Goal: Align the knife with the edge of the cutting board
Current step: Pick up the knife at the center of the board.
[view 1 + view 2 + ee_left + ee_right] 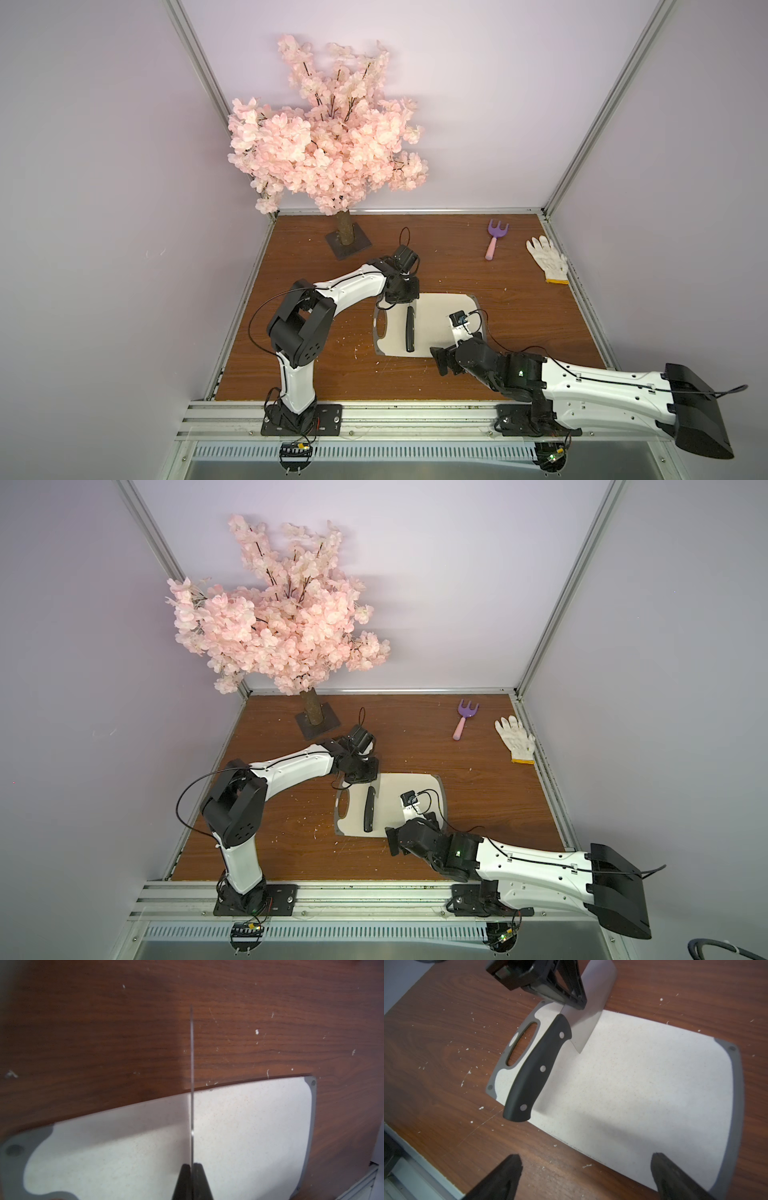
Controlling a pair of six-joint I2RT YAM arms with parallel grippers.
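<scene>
your knife [537, 1070], a small cleaver with a broad silver blade and a black contoured handle set with three bright rivets, stands on edge over the left part of the cutting board [643, 1084], just right of its oval handle hole. in both top views the knife [410, 330] [368, 812] shows edge-on as a slim dark bar running near to far, roughly parallel to the board's left short edge, its butt close to the near long edge. you cannot tell whether the cutting edge touches the board.

the cutting board [432, 316] is a flat, off-white, faintly speckled rectangle with grey rims at its short ends and rounded corners. it lies flat on the brown wood-grain bench [498, 299], which is dotted with white specks.

your left claw [574, 1004] is pressed together on the blade's spine, just beyond the handle. in the left wrist view the left claw [192, 1167] pinches the blade, which shows as one thin steel line seen against board and bench.

your right claw [585, 1158] is spread wide and holds nothing. it hovers at the board's near long edge, one finger over bare bench and one over the near right corner, well apart from the knife.
</scene>
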